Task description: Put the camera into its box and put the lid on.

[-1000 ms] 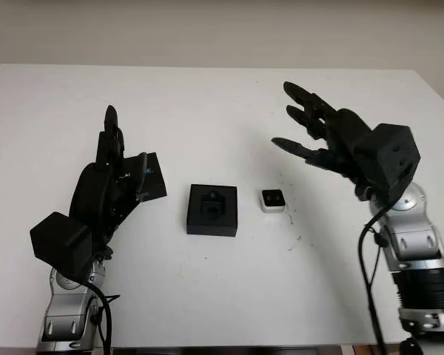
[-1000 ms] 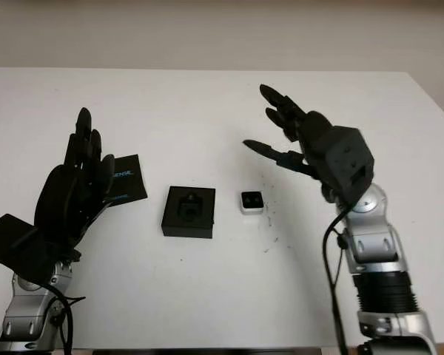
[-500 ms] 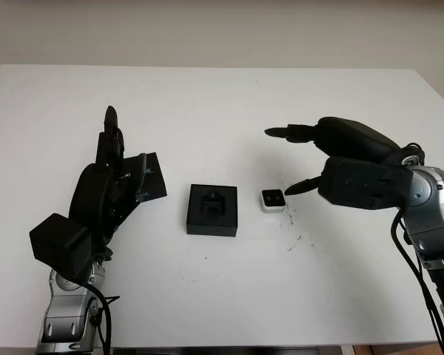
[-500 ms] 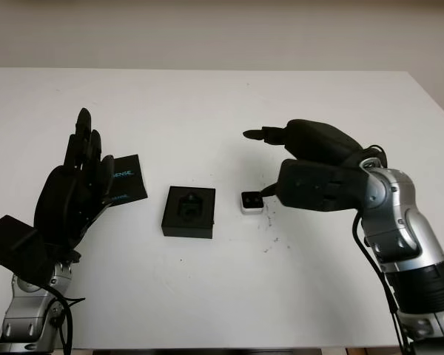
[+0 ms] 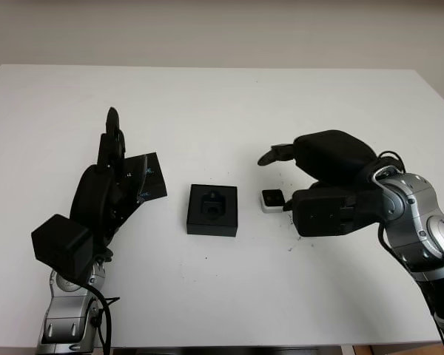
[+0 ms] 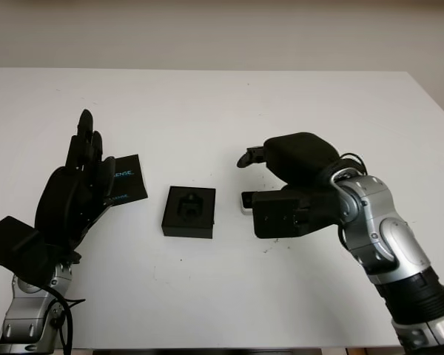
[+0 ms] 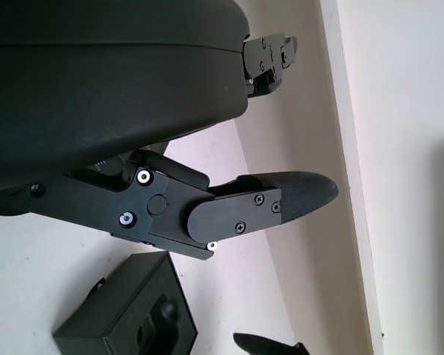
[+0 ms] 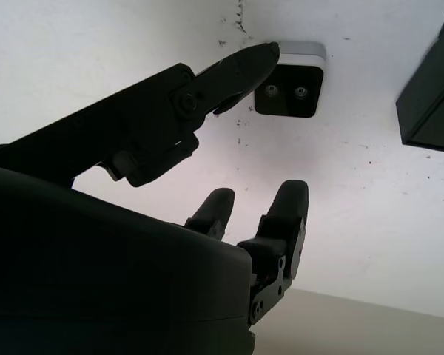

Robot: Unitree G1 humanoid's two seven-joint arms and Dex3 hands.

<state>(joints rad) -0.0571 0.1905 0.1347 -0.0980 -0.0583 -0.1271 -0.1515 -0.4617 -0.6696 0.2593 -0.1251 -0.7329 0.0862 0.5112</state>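
On the white bench [image 5: 222, 296], the little camera [image 5: 272, 200] sits just right of its black box [image 5: 212, 210]. Over the camera, the right robot hand [image 5: 303, 174] is open, one fingertip [image 8: 263, 53] at its edge. Near the lid [image 5: 149, 177], the left robot hand [image 5: 107, 185] is open and holds nothing.

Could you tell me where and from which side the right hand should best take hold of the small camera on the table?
Probably by its two short side edges, coming from above. The camera lies flat on the table, lens face up, so only its thin white rim offers a grip. The right hand is open just right of it, one fingertip at its edge. The box stands clear on the camera's other side.
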